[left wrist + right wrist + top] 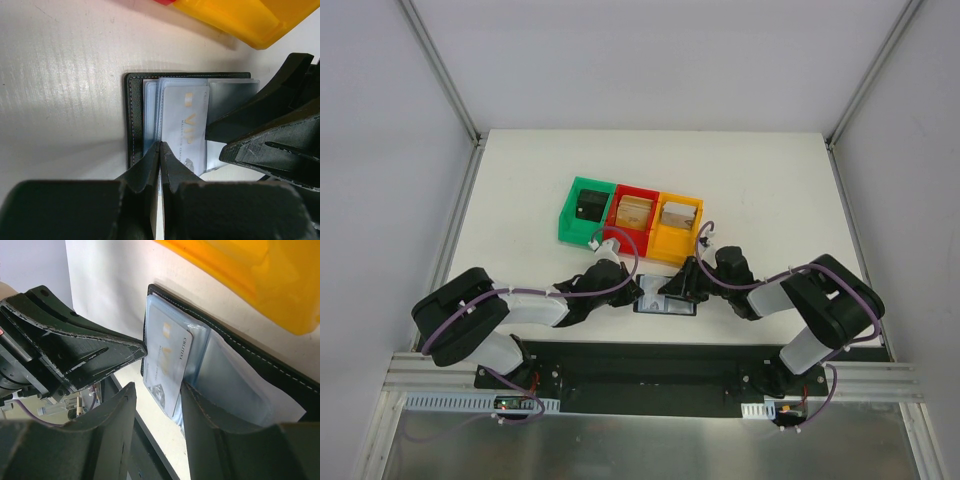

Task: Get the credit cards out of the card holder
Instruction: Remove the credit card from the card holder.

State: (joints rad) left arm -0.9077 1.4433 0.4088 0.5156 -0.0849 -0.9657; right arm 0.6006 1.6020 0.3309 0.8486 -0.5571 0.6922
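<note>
A black card holder [667, 305] lies open on the white table between my two grippers. In the left wrist view its stitched edge [132, 120] and clear sleeves show, with a pale credit card [185, 120] on top. My left gripper [161, 145] is shut, its tips resting at the card's left edge; whether it pinches anything is unclear. My right gripper [158, 387] is open, its jaws either side of the card's near corner [167, 355], one finger on the sleeves. Each gripper shows in the top view, left [642, 292] and right [678, 287].
Green [570, 215], red [632, 190] and yellow [672, 250] bins stand in a row just behind the holder. The yellow bin [240, 15] is close above both grippers. The table's near edge lies right below the holder.
</note>
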